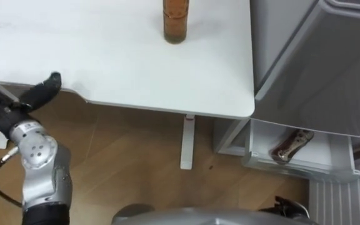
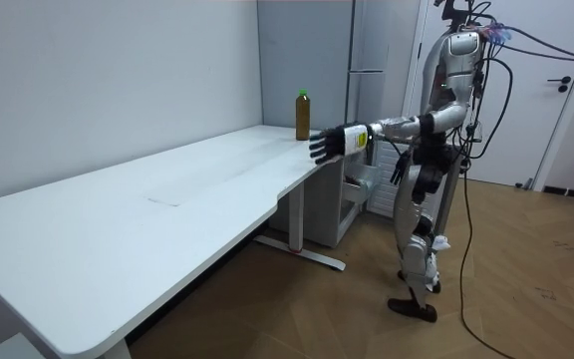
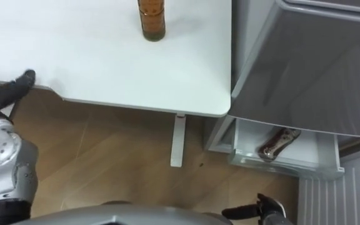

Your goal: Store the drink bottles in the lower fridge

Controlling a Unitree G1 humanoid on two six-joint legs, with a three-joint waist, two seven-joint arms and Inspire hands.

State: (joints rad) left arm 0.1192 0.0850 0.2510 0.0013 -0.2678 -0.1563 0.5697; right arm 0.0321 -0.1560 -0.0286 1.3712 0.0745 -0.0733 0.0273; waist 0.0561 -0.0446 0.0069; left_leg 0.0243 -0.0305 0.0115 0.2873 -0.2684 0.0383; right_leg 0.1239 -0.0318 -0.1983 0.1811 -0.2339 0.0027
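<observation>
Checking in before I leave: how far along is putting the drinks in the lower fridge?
Done: one bottle lies in the open fridge drawer. In hand: nothing yet; the open left hand reaches toward the table. Left: the second bottle, standing on the table.

The bottle (image 1: 175,25) standing on the table (image 1: 105,62) is cut off by the top edge, leaving just its lower part. The left hand (image 1: 8,106) runs off the left edge. The right hand (image 3: 264,208) is clipped by the bottom edge. The second bottle (image 1: 289,147), lying in the fridge drawer (image 1: 299,167), is too blurred to tell its kind.
</observation>
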